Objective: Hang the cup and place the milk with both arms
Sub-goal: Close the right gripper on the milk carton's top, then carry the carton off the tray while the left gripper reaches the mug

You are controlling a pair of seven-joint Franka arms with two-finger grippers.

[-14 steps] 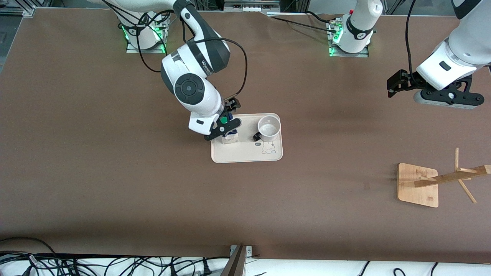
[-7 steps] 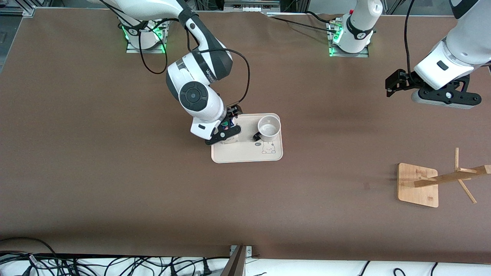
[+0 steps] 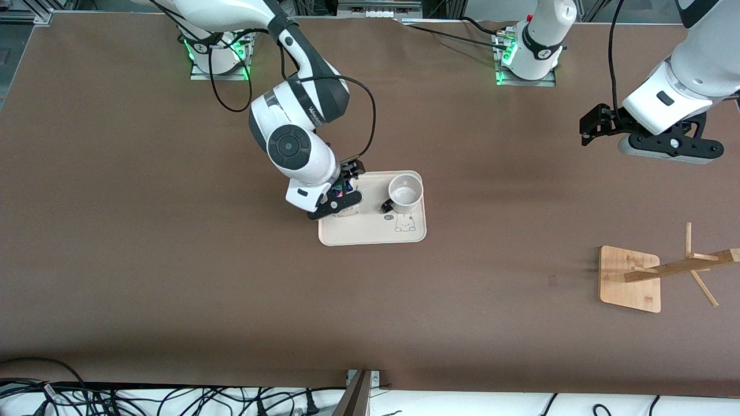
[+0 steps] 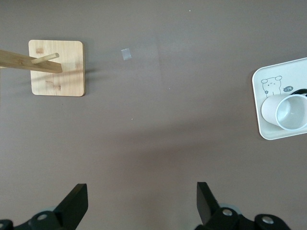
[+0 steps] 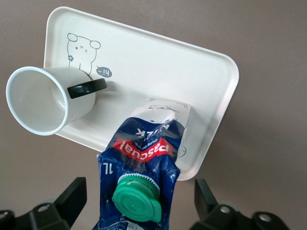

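Note:
The milk, a dark-blue carton with a green cap, stands on the cream tray at the edge toward the right arm's end. My right gripper is open, with one finger on each side of the carton's top and a gap on both sides. In the front view the right gripper covers most of the milk. The white cup stands upright on the tray, its black handle toward the milk. My left gripper is open and empty, up in the air over bare table.
A wooden cup rack with a square base and slanted pegs stands at the left arm's end, nearer to the front camera. It also shows in the left wrist view. The tray has a bear drawing.
My right gripper has come down over the milk's top, and the green cap is now hidden in the front view. My left gripper has shifted slightly.

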